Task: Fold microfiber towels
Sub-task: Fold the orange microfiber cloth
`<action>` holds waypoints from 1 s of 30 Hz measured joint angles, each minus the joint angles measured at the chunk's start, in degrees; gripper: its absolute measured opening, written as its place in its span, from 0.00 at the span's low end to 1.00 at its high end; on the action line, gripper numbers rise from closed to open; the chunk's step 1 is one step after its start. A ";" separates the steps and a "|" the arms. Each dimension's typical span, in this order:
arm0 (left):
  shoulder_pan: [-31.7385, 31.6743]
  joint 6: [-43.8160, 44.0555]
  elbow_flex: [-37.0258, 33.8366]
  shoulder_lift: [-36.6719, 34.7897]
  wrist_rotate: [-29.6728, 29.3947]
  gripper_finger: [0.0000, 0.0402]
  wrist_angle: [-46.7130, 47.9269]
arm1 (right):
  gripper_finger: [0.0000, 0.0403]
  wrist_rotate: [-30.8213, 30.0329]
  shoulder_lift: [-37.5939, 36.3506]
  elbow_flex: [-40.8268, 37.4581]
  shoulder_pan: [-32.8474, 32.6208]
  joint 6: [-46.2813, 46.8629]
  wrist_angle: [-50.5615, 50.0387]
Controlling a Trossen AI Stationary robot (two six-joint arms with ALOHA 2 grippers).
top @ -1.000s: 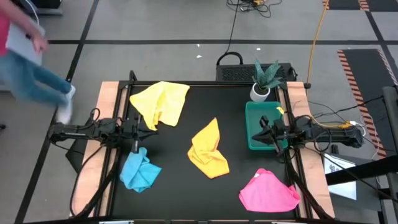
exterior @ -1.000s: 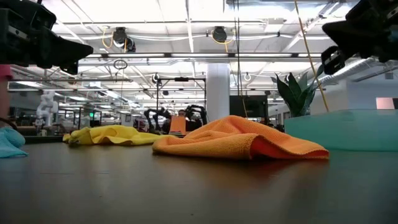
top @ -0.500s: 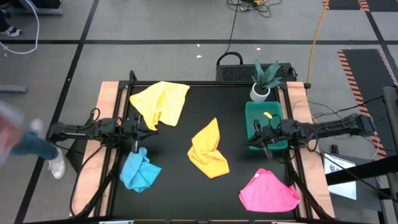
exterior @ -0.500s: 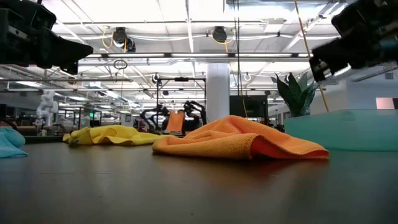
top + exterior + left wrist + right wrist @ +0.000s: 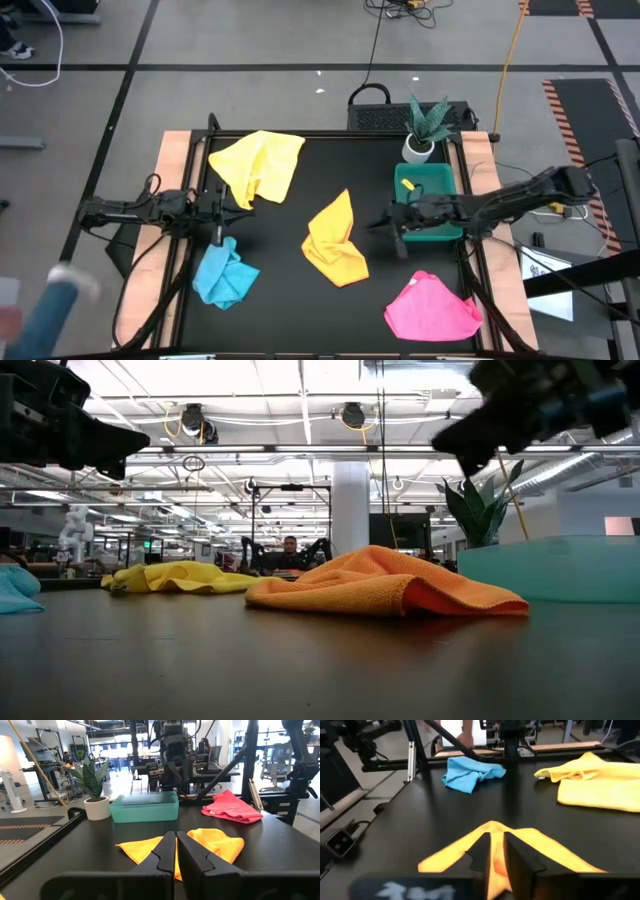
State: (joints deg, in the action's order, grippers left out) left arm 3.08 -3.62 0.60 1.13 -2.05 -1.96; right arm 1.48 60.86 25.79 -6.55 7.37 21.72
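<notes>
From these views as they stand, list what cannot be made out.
- Crumpled pink microfiber towel: absent from the low view, out of frame.
- Crumpled light blue microfiber towel: cut by the low view's edge.
- Inside of the green plastic tray: its wall hides it in the low view.
- Right gripper: motion-blurred in the low view.

I find no writing, label, brand, number or sign that I can read in any view, neither on the cloths, on the tray, nor in the room behind.
</notes>
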 joint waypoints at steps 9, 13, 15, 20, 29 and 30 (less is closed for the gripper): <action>0.02 0.00 0.02 -0.01 -0.02 0.05 0.02 | 0.36 0.04 9.85 8.67 0.07 0.56 1.05; 0.00 0.00 0.00 -0.02 -0.02 0.05 0.02 | 0.38 -0.11 9.74 8.46 0.07 0.72 5.54; 0.01 0.00 0.00 -0.01 -0.02 0.05 0.00 | 0.38 -0.13 9.72 8.34 0.07 0.70 7.00; 0.01 0.00 0.02 0.00 -0.02 0.05 0.02 | 0.37 -0.26 9.72 8.32 0.07 0.90 9.00; 0.02 0.00 0.01 -0.01 -0.02 0.05 0.01 | 0.37 -0.13 9.72 8.32 0.07 3.40 9.75; 0.02 0.00 0.01 -0.01 -0.02 0.05 0.00 | 0.37 -0.11 9.72 8.32 0.07 3.79 9.76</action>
State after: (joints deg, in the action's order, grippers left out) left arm 3.09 -3.62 0.61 1.11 -2.07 -1.96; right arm 1.37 70.59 34.11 -6.48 11.16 31.47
